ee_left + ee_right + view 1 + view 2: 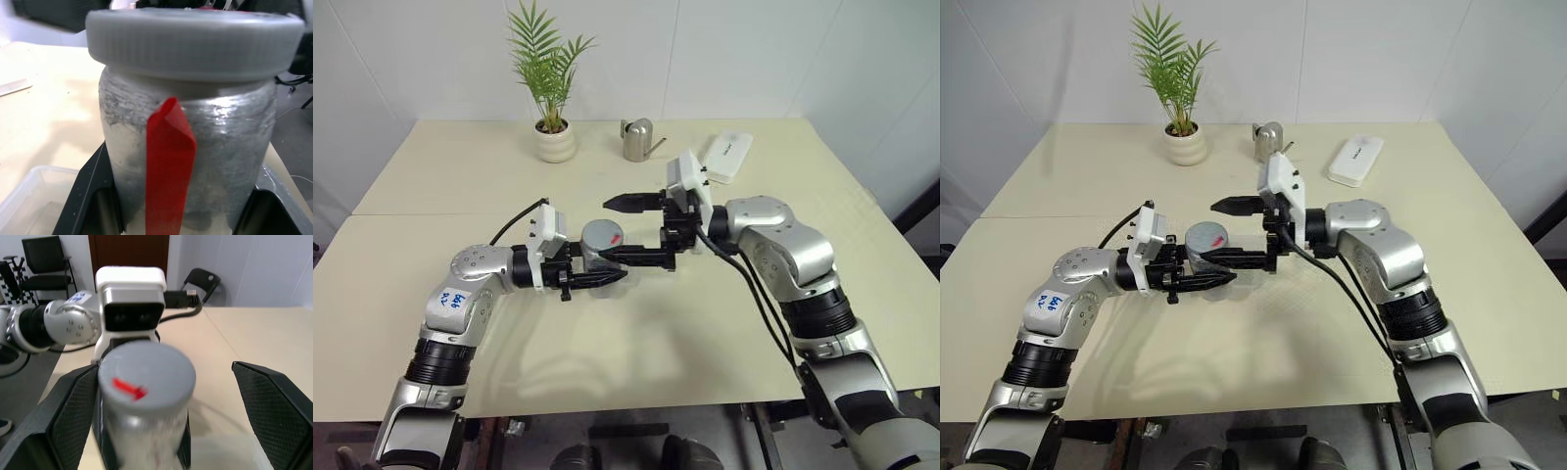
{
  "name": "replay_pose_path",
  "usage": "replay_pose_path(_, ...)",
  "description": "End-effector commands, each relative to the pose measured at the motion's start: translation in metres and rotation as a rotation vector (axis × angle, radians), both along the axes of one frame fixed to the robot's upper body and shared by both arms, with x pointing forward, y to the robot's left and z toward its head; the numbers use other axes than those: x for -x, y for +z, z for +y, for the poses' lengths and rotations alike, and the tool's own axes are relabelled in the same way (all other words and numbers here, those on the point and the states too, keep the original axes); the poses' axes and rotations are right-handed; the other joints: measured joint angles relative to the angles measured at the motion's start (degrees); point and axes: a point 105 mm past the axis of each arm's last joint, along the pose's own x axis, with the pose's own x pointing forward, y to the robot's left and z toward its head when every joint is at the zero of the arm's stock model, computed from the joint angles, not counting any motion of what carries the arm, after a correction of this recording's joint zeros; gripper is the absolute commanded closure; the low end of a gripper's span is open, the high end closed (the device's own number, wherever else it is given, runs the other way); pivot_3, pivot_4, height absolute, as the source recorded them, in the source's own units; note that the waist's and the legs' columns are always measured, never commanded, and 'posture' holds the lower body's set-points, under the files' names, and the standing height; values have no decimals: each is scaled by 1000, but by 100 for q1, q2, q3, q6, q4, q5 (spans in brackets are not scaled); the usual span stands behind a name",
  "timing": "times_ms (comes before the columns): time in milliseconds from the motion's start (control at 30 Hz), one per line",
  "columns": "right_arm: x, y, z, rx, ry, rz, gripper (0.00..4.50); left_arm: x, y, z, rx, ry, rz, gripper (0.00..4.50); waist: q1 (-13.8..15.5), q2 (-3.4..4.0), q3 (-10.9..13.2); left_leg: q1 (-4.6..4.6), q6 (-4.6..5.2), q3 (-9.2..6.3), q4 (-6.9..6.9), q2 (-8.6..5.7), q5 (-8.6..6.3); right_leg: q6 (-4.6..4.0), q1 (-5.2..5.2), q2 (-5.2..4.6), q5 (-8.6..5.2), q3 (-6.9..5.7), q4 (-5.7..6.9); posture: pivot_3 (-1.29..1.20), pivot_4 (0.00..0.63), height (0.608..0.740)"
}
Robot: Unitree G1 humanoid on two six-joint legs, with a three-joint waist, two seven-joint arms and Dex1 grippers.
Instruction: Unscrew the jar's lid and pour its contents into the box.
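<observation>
left pincer [597, 266]: pinched the jar [188, 161] round its body, held level above the worktop [636, 352] – the grip looked firm.
right pincer [636, 230]: spread wide, pointed across at the jar; one finger [68, 416] right beside the lid [146, 377], the other finger [279, 411] well off to the far side.
jar: mid-air between the two arms, upright, red strip down its side, lid on.
lid: grey, red mark on top, not yet gripped.
box [29, 196]: clear, a corner of it showed under the jar.
contents: could not be made out through the frosted wall.
risk 1: the pincer sat off-centre on the lid – closing like that could shove the jar sideways and cock it in the left grip.
risk 2: twisting could spin the whole jar in the left pincer if the smooth wall slipped.
risk 3: a bite too low would pinch the jar body or hit the left fingers, so nothing would unscrew.
risk 4: a lid popping free while tilted could spill pieces past the box.
bystanders: watering can [637, 139], white case [728, 156] and plant [551, 88] stood far back, no hazard.
</observation>
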Motion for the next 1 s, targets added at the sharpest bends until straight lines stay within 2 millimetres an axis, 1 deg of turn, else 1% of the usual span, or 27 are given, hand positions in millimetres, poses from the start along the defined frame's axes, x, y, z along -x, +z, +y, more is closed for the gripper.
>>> replay_pose_path(33,-24,18,-51,-67,-193,-14,27,11,12,-1,-4,-59,-83,2516,26,0,0,-1,1,-1,1,-1,0,0,0,0,0,0,-2,0,150,740)
replay_pose_path(100,-23,17,-62,-65,-207,-3,27,9,12,3,-9,-45,-91,2516,19,0,0,-3,6,0,6,-4,-3,0,3,-3,0,0,-4,0,150,740)
replay_pose_path(167,-19,16,-67,-59,-198,8,27,8,12,6,-13,-31,-99,2516,-9,0,0,-3,5,1,0,-1,-3,0,1,-2,0,-1,-6,0,150,740)
replay_pose_path(267,-7,17,-63,-63,-132,29,27,5,14,9,-14,-12,-110,2516,-70,3,1,4,0,9,-9,6,-3,-1,0,4,-1,2,-6,0,150,740)
replay_pose_path(333,2,19,-54,-72,-80,29,27,4,14,10,-17,-6,-115,2516,-86,4,2,3,-2,9,-8,6,-1,-1,-2,5,-1,2,-3,0,150,740)
replay_pose_path(433,14,27,-35,-101,-9,15,27,4,13,9,-22,0,-119,2516,-107,4,2,4,-2,7,-2,7,-1,-1,0,4,-1,3,-1,0,150,740)
replay_pose_path(500,25,34,-15,-130,45,9,27,4,14,7,-22,-2,-120,2516,-110,4,2,4,-2,6,2,7,-2,-1,0,4,0,4,2,0,150,740)
replay_pose_path(567,33,37,4,-139,73,4,27,4,14,5,-20,-4,-120,2516,-120,4,2,3,-2,5,5,8,-2,-2,0,4,0,5,5,0,150,740)
replay_pose_path(667,36,34,25,-129,73,3,27,3,16,1,-12,-9,-121,2516,-125,4,2,3,-2,3,5,9,-2,-2,-1,4,0,5,6,0,150,740)
replay_pose_path(733,35,32,32,-119,64,1,27,4,16,-1,-9,-14,-120,2516,-105,4,2,2,-2,3,5,7,-2,-2,0,4,0,4,5,0,150,740)
replay_pose_path(833,28,26,41,-106,36,2,27,5,15,-3,-3,-19,-117,2516,-85,4,2,0,0,2,7,4,-3,-2,0,2,0,4,4,0,150,740)
replay_pose_path(1000,19,21,41,-98,4,-8,27,6,15,-4,-2,-23,-115,2516,-94,4,2,-1,0,3,7,4,-3,-2,-1,3,0,3,4,0,150,740)
